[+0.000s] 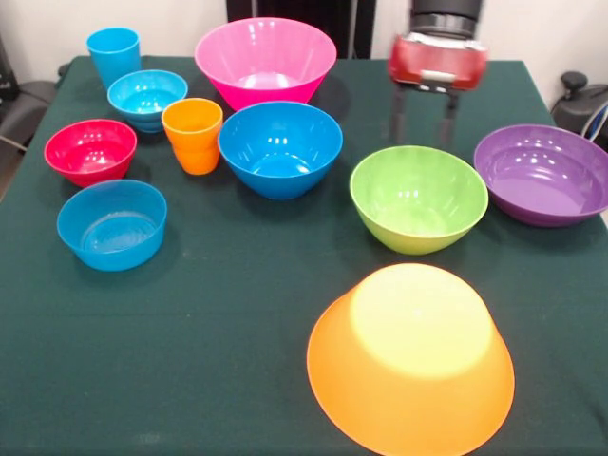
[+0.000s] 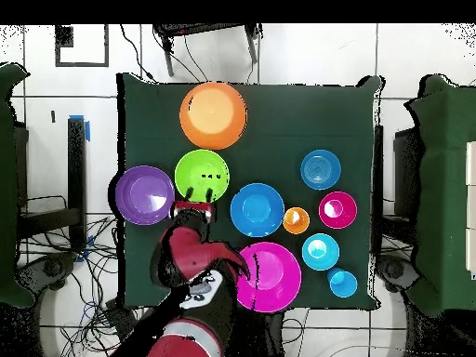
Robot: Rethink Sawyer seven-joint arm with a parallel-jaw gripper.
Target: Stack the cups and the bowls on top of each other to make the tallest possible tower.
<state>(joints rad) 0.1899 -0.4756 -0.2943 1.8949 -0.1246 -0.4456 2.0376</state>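
My gripper (image 1: 425, 122) is open and empty. It hangs above the table just behind the green bowl (image 1: 418, 198), at that bowl's rim in the overhead view (image 2: 192, 204). The big orange bowl (image 1: 410, 356) lies upside down at the front. The purple bowl (image 1: 543, 174) is at the right, the pink bowl (image 1: 265, 62) at the back and the large blue bowl (image 1: 280, 147) in the middle. The orange cup (image 1: 193, 135) and the light blue cup (image 1: 114, 54) stand upright at the left. Nothing is stacked.
A small red bowl (image 1: 90, 150) and two small light blue bowls (image 1: 146, 98) (image 1: 112, 224) sit at the left. All rest on a dark green tablecloth (image 1: 218, 361). Chairs and cables surround the table (image 2: 139, 102) in the overhead view.
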